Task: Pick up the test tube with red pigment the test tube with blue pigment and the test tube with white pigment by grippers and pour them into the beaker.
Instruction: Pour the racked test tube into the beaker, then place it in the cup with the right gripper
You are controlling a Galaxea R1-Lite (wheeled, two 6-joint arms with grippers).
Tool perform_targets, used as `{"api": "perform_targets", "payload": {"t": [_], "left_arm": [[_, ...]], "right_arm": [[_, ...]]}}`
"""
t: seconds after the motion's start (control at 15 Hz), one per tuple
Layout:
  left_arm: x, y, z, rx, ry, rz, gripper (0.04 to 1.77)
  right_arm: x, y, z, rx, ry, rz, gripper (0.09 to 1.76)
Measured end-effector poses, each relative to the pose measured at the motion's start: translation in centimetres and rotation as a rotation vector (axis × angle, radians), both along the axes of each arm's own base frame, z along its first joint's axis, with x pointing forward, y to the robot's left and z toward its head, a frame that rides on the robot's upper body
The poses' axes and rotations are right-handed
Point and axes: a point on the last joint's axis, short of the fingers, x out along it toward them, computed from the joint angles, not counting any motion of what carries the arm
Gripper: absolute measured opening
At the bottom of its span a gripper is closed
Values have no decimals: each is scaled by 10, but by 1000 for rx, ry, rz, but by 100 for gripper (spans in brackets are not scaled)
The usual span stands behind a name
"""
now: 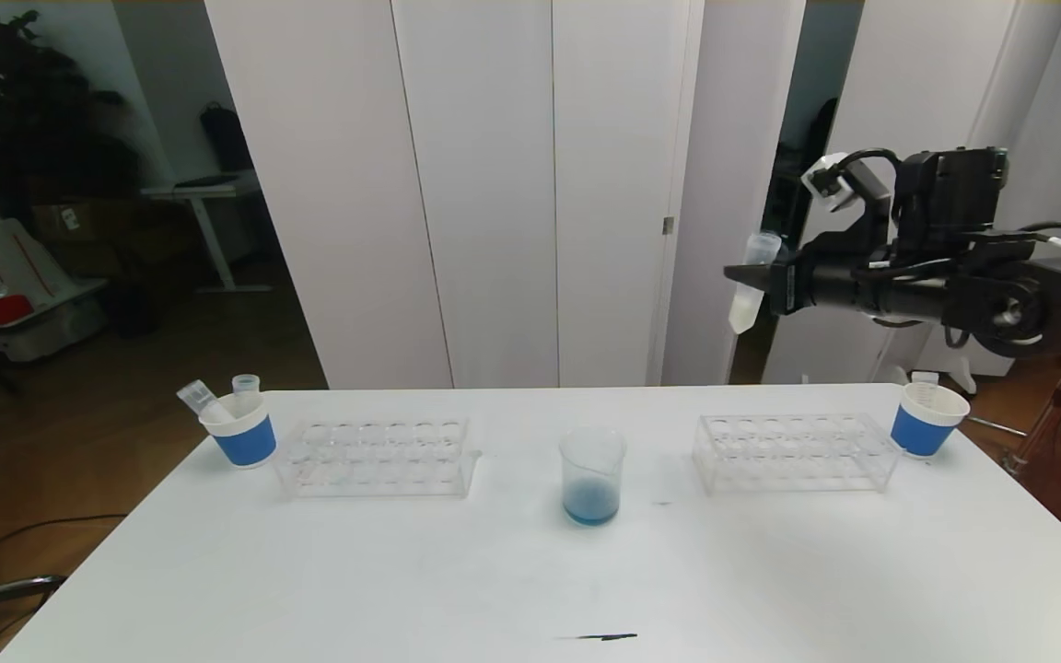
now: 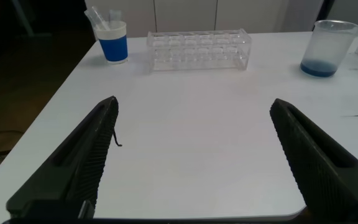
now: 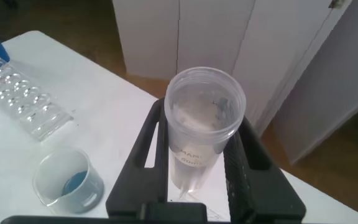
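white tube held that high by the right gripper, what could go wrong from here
The white tube sits open-topped in the right gripper, high above and to the right of the beaker.
1. Tipping it before it is over the beaker would likely spill pigment on the table.
2. Coming down carelessly, it might knock the beaker or the right rack.

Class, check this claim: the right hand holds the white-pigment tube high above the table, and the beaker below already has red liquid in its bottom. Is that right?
One detail is wrong: the liquid in the beaker is blue, not red, as the head view shows. The rest stands: the right hand holds the test tube with white pigment high above the table.
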Motion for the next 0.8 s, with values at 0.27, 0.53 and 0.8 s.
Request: {"api": "perform_targets", "payload": {"t": [0.27, 0.53, 0.8], "left_arm": [[0, 0, 0, 0, 0, 1, 174], [0, 0, 0, 0, 0, 0, 174], [0, 0, 0, 0, 0, 0, 174]], "right_arm": [[-9, 29, -11, -98, -55, 99, 58], [-5, 47, -12, -117, -254, 141, 58], [6, 67, -35, -149, -427, 224, 58]]}}
